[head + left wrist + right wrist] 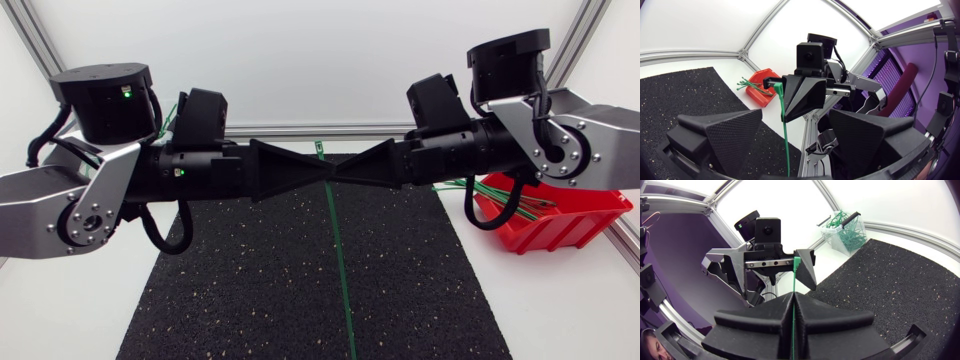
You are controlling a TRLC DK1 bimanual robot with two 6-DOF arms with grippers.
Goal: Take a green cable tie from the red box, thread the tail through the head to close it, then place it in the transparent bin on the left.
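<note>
Above the black mat [230, 290], head view: left pincer [320, 172] and right pincer [340, 172] meet tip to tip, the green cable tie [339, 260] crossing between them. Left wrist view: left pincer gapes wide, the tie running between its fingers. Right wrist view: right pincer clamps the tie; transparent bin [842, 230] ahead, beyond the left pincer.
</note>
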